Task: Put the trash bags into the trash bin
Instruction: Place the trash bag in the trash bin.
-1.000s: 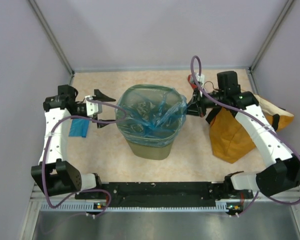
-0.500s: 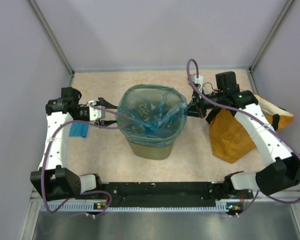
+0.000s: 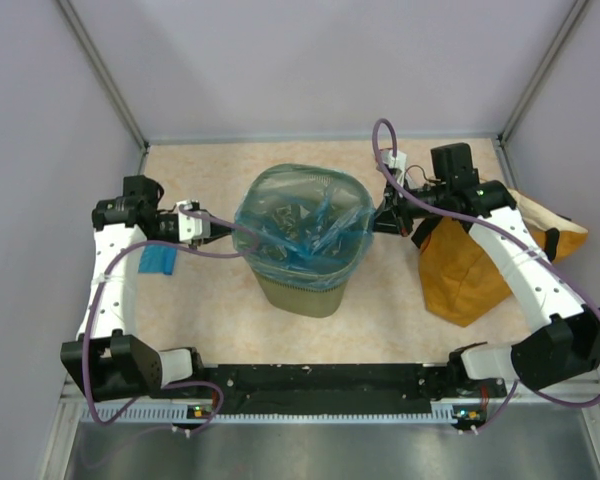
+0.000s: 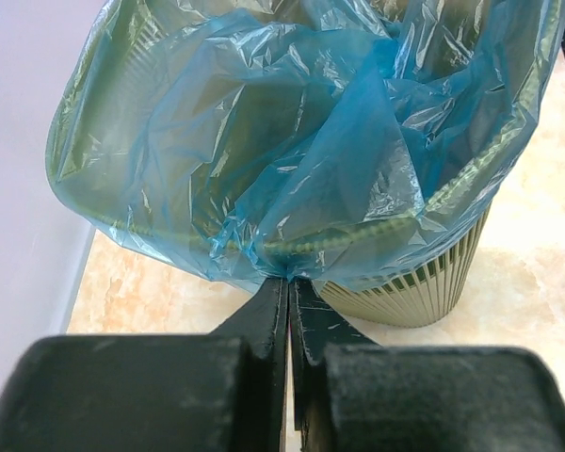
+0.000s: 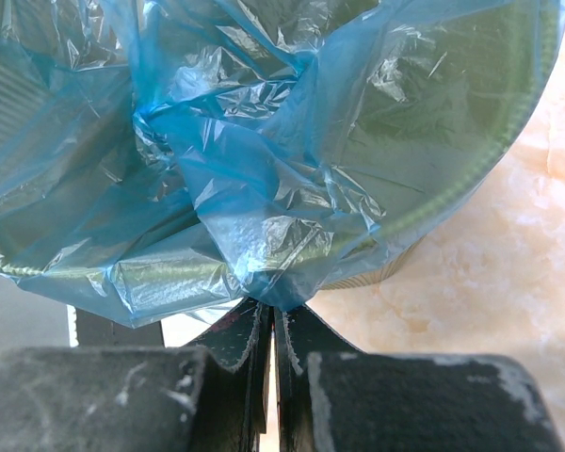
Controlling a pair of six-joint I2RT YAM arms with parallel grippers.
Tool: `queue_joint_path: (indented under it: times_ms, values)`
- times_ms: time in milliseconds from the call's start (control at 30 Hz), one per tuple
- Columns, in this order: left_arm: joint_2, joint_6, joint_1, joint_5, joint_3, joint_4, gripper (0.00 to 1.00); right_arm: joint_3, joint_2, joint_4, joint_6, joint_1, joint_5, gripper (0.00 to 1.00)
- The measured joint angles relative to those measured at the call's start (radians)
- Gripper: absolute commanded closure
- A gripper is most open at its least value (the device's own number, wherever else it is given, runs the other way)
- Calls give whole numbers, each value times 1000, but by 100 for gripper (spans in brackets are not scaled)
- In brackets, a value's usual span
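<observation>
Film of the trash bag is clenched in left tool and right tool. I see the trash bin directly between them.

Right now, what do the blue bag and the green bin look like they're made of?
Green bin: probably moulded plastic, matte olive; fine vertical ribs show on its wall.
Blue bag: thin plastic film, glossy and translucent; it crinkles, and the bin shows through.
</observation>
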Motion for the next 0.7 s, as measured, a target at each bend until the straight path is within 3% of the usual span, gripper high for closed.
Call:
queue_joint_path:
  times_ms: [700]
  values:
    - [29,51,-3,-8,-110,5,100,-177,-6,115,-8,0,11,100]
